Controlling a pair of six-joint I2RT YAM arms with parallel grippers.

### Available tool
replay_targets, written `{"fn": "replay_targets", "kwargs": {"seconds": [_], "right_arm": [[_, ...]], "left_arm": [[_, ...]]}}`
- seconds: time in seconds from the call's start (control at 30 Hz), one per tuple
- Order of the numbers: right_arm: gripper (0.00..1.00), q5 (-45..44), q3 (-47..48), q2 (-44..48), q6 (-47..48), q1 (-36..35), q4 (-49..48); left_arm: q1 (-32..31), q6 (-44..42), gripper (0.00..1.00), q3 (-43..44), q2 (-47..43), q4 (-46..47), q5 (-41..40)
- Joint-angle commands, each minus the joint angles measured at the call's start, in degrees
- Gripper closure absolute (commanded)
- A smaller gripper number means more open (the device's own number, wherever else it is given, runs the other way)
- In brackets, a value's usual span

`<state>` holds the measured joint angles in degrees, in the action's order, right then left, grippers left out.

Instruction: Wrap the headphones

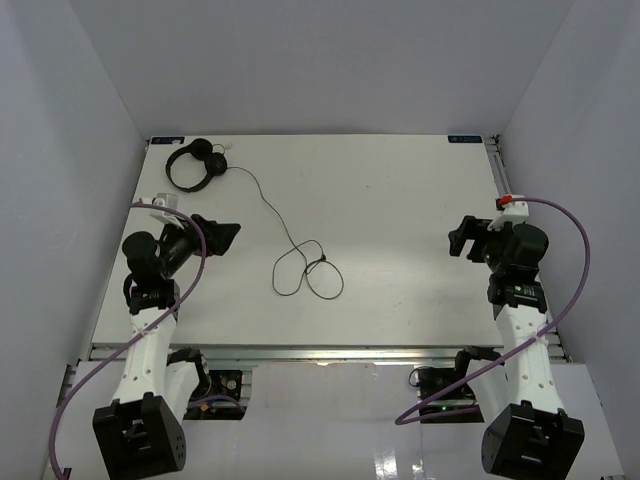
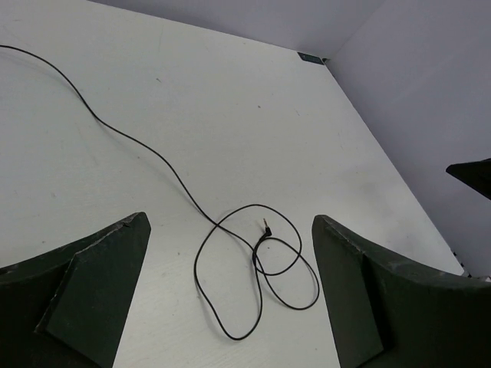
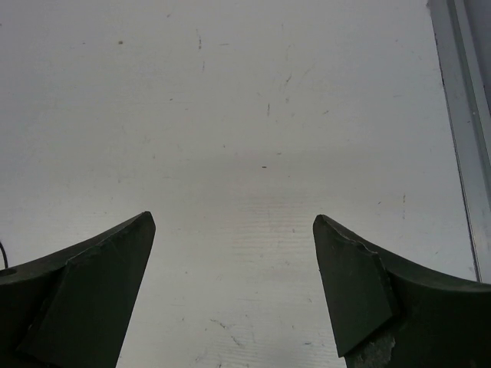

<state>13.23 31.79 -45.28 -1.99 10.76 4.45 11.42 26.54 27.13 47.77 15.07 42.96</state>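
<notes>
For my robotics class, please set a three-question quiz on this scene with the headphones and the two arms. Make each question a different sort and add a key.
1. True or false: the left gripper is shut on the cable.
2. Where do the headphones lie? A) at the far left corner of the table; B) at its near right corner; C) at the middle of its near edge.
3. Fill the gap: the cable's plug shows in the ___ wrist view.
Key: 1 false: the left gripper and the right gripper both stand open and hold nothing. 2 A. 3 left.
</notes>
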Motion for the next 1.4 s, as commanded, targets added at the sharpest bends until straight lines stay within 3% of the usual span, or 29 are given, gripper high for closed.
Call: {"fn": "replay_targets", "kwargs": {"seconds": [0.0,0.1,0.27,0.4,0.5,0.63,0.9,1.03,1.1,1.37], "right_arm": [[0.10,7.39,-0.13,1.53,8.50,0.06,-1.82],[0.10,31.07,-0.76,1.16,25.16,0.05,5.80],[0.10,41.69,-1.37,1.66,32.18,0.06,10.54],[0.09,41.50,-1.86,1.03,33.49,0.05,10.25],[0.09,40.29,-1.76,0.28,32.80,0.05,9.73],[0.09,39.86,-1.13,-0.41,31.64,0.05,10.04],[0.09,41.27,-1.19,1.27,31.11,0.05,10.60],[0.09,41.27,-0.66,0.89,31.17,0.05,11.03],[0.09,41.29,-0.56,0.61,31.25,0.05,11.25],[0.09,40.98,-0.24,-1.08,32.04,0.05,11.72]], "left_arm": [[-0.26,-1.13,0.02,1.24,1.93,-2.10,0.04],[-0.17,-1.15,0.02,1.52,2.41,-2.95,-1.06],[-0.26,-1.47,0.02,1.83,2.56,-4.48,-2.99],[-0.26,-1.62,0.02,2.11,3.40,-6.18,-7.08],[0.20,-0.25,0.02,4.45,7.12,-10.47,-20.51],[4.86,5.24,0.08,15.10,24.45,-17.49,-26.07],[5.46,15.90,0.11,38.88,53.00,-26.77,-37.36],[5.46,17.22,0.11,49.50,62.59,-32.51,-43.25],[5.46,18.37,0.11,58.97,67.76,-37.40,-47.75],[5.46,19.56,0.13,74.39,79.64,-39.16,-49.05]]}}
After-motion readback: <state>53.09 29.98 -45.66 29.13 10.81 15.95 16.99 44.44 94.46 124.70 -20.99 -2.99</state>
